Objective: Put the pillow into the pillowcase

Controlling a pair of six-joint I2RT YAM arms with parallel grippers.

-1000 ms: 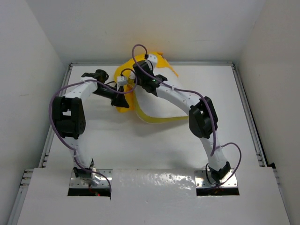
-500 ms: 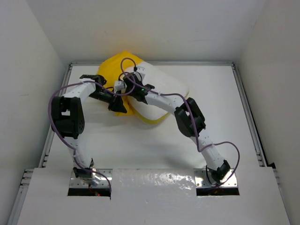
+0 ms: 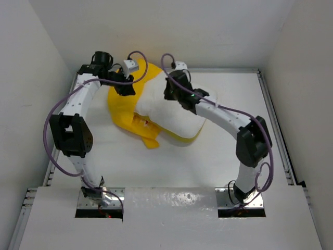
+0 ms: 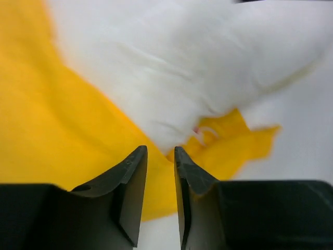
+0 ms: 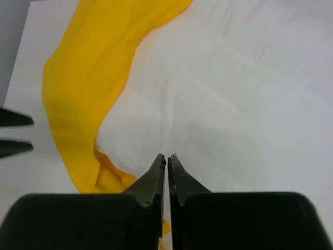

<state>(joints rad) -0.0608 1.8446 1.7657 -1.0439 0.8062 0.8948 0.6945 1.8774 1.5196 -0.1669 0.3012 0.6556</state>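
Pillow [image 5: 234, 104] right below R gripper [image 5: 167, 156]

White table [image 3: 130, 166], pale walls [image 3: 166, 31]

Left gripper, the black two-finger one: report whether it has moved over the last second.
Yes. The left gripper has moved away from the arm bases, toward the far rail of the white table, and slightly to the left.
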